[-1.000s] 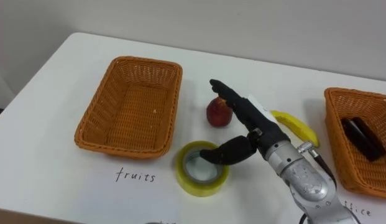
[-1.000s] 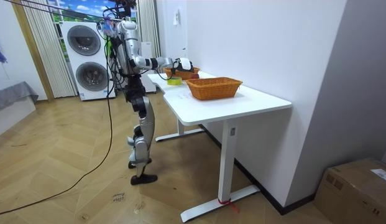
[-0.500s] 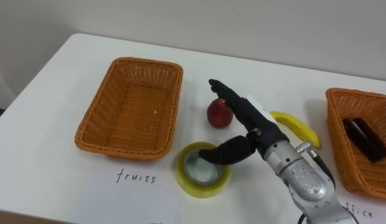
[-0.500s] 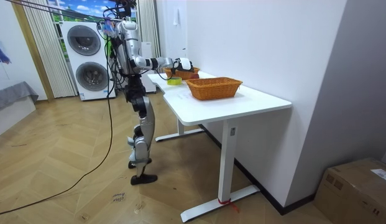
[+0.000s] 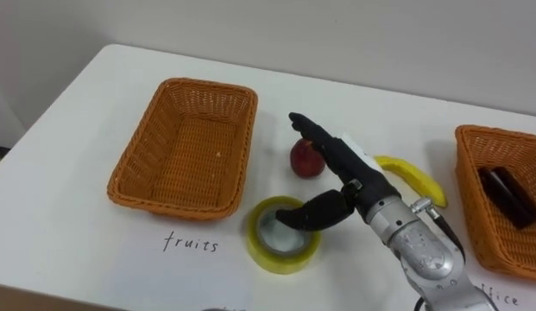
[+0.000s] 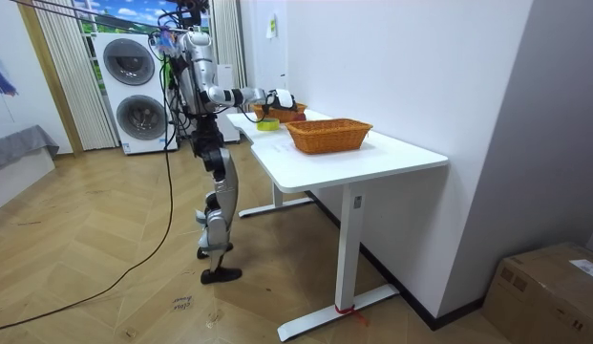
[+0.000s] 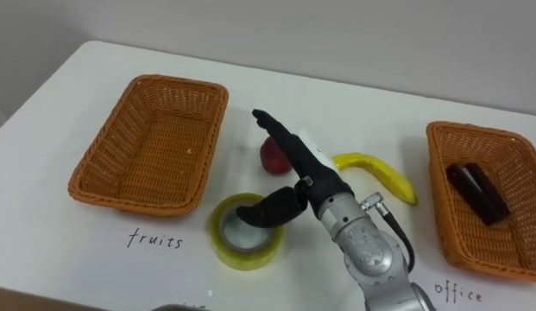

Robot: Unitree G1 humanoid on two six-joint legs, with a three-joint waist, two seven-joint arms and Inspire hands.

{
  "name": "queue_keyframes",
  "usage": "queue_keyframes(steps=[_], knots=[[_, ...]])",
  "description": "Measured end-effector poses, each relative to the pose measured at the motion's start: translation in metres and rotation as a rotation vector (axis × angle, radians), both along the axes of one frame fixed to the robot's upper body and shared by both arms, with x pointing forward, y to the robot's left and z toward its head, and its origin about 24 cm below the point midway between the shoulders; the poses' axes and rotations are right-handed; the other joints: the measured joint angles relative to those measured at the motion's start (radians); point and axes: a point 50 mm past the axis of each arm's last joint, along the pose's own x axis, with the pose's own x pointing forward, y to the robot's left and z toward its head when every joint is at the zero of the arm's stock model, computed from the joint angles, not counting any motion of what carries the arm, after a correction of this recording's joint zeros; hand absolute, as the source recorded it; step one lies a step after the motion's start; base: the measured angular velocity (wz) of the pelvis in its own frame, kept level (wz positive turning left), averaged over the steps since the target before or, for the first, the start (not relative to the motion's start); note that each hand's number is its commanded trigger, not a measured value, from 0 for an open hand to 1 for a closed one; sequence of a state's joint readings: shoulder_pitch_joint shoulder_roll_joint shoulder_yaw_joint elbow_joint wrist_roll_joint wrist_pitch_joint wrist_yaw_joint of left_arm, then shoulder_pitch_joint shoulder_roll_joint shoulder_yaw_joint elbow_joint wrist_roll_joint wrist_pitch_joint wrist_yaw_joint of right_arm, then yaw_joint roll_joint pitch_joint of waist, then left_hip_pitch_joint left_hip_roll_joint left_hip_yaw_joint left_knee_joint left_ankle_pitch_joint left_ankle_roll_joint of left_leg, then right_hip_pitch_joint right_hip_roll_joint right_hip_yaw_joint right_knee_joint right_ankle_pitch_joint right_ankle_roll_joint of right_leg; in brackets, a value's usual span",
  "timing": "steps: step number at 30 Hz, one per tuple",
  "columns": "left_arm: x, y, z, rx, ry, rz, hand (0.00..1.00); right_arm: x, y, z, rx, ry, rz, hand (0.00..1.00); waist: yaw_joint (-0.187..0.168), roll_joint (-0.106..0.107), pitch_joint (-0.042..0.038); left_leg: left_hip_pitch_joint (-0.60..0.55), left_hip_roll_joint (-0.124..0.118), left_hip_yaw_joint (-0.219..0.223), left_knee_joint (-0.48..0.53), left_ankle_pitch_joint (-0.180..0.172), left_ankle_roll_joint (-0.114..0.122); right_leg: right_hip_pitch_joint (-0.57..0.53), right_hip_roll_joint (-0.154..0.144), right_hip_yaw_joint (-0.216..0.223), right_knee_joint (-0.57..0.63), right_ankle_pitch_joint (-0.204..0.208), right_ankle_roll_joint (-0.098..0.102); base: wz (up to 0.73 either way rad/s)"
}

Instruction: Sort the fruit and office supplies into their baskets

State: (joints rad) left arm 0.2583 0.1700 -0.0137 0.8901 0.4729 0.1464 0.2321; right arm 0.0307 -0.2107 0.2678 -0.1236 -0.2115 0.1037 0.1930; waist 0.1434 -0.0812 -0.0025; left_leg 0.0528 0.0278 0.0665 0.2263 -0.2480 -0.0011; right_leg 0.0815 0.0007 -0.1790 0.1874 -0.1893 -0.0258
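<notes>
A white table [image 5: 69, 250] stands by a white wall [image 6: 449, 76] in a room with a wood floor [image 6: 105, 306]. Two washing machines [image 6: 134, 91] stand behind the robot, and a cardboard box [image 6: 554, 287] sits on the floor at the room view's right. The robot stands up straight at the table's far end, with one arm held out over the top.

On the table, an empty woven basket [image 5: 186, 147] lies toward the left edge. A second woven basket [image 5: 476, 212] lies at the right edge with a dark thing [image 5: 507, 197] inside it. Between the baskets are a red apple [image 5: 304, 160], a yellow banana [image 5: 414, 180] and a yellow roll of tape [image 5: 289, 257]. The tape lies closest to the front edge, just beside the front corner of the empty basket.

The right hand [image 5: 354, 177] is over the middle of the table. Its fingers are straight and spread apart from the thumb, and it holds nothing. The fingers [image 5: 324, 138] point over the apple toward the back edge. The thumb [image 5: 311, 212] bends out over the hole of the tape. The banana lies just to the right of the hand. I cannot tell if the hand touches the apple or the tape.
</notes>
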Motion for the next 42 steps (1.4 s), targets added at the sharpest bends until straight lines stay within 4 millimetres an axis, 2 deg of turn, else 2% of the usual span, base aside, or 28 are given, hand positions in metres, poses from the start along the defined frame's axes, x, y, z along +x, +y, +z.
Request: queue_keyframes(steps=[9,42], knots=[[0.006,0.000,0.002,0.002,-0.020,-0.003,0.00,0.000,0.006,0.000,-0.026,0.012,0.069,0.00,0.005,-0.019,0.0021,0.005,0.001,0.008,-0.006,0.000,0.000,0.000,0.001,0.009,0.000,0.000,0.000,-0.02],[0.011,0.003,0.005,0.020,-0.034,-0.002,0.00,0.006,0.003,-0.002,-0.122,0.026,0.088,0.00,0.021,-0.027,0.0017,0.011,0.001,0.008,-0.003,0.000,0.000,0.006,0.001,0.010,0.001,0.001,0.000,0.00]])
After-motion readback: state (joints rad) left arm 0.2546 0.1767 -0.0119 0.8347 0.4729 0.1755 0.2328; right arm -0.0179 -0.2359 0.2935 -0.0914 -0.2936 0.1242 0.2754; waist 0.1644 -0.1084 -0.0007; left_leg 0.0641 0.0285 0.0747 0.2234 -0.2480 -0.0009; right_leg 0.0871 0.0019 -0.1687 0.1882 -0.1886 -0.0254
